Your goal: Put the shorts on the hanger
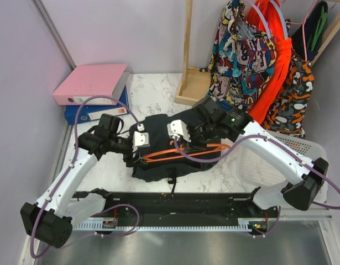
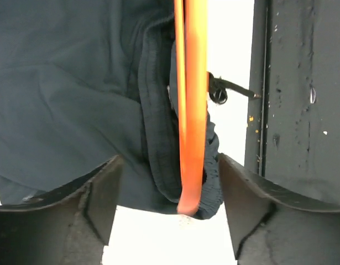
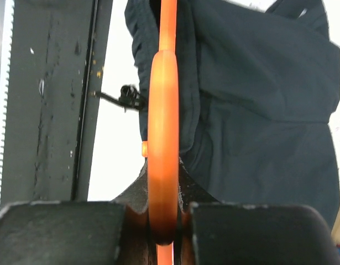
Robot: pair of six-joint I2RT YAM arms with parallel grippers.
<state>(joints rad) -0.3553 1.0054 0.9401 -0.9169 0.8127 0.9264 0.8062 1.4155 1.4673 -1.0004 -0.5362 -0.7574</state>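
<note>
The black shorts [image 1: 164, 165] lie bunched on the marble table between my two arms. The orange hanger [image 1: 183, 153] rests across them. In the left wrist view my left gripper [image 2: 167, 187] stands open. One end of the hanger [image 2: 192, 110] and the gathered waistband of the shorts [image 2: 76, 94] sit between its fingers [image 2: 103, 187] without touching them. In the right wrist view my right gripper [image 3: 163, 221] is shut on the hanger [image 3: 163, 110], with the shorts [image 3: 258, 110] behind it and the drawstring end [image 3: 125, 98] to its left.
A pink binder [image 1: 89, 84] on a blue one [image 1: 92, 113] lies at the back left. A wooden rack [image 1: 187, 55] at the back right carries a comic-print garment [image 1: 241, 49] and an orange garment [image 1: 272, 66]. A white basket [image 1: 269, 160] stands right; a black rail [image 1: 175, 201] runs along the near edge.
</note>
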